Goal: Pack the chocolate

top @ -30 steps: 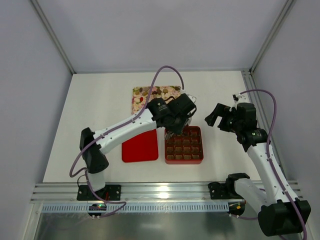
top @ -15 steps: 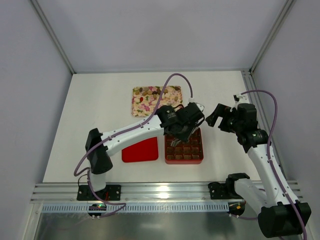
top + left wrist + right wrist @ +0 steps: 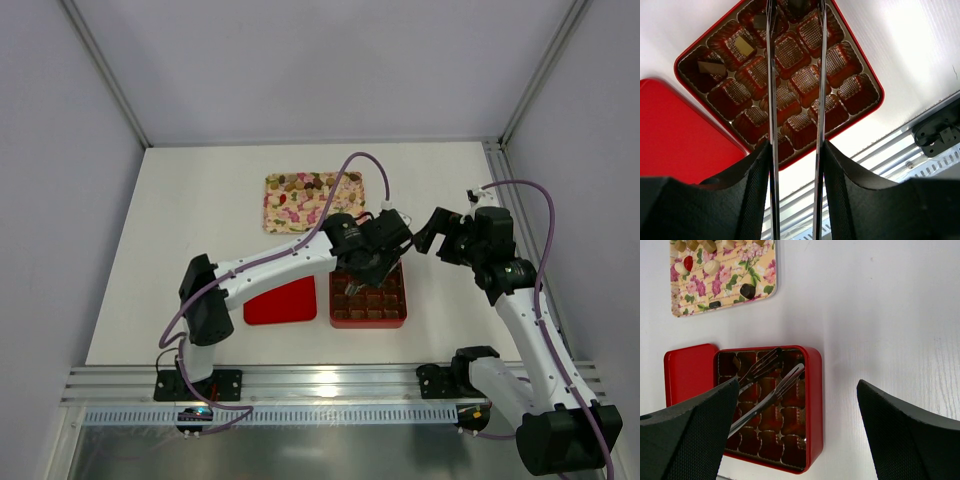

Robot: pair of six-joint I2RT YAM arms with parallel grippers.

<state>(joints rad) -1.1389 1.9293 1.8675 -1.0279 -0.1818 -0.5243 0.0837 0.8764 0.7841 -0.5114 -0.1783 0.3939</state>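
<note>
The red box (image 3: 815,405) lies open on the surface (image 3: 200,220), close in front of the two arms, so that both can reach it. Its lid (image 3: 280,300) is put flat just beside it on the left, out of the way. The flowered tray (image 3: 290,215) with the loose chocolate (image 3: 747,290) lies behind the box, a little apart, so the way from tray to box is short.

The left fingers (image 3: 755,195) carry two long thin metal forks. I think this is because the pieces and the cells of the brown insert (image 3: 805,80) are small. The forks hang over the far row of the box, the row nearest to the tray. They stand partly apart and I see no piece between them, so I judge that they hold nothing. The right fingers (image 3: 690,430) are spread wide and hold nothing. They hang in the air near the far right corner of the box, probably to leave room for the left arm.

Counting: one box, one lid, one tray. The insert has sixteen cells, four by four. Three cells of the far row clearly have a piece (image 3: 744,45). The fourth cell is cut by the picture's edge, so I cannot tell. The other twelve look empty. The pieces on the tray are many and too small to count surely.
</note>
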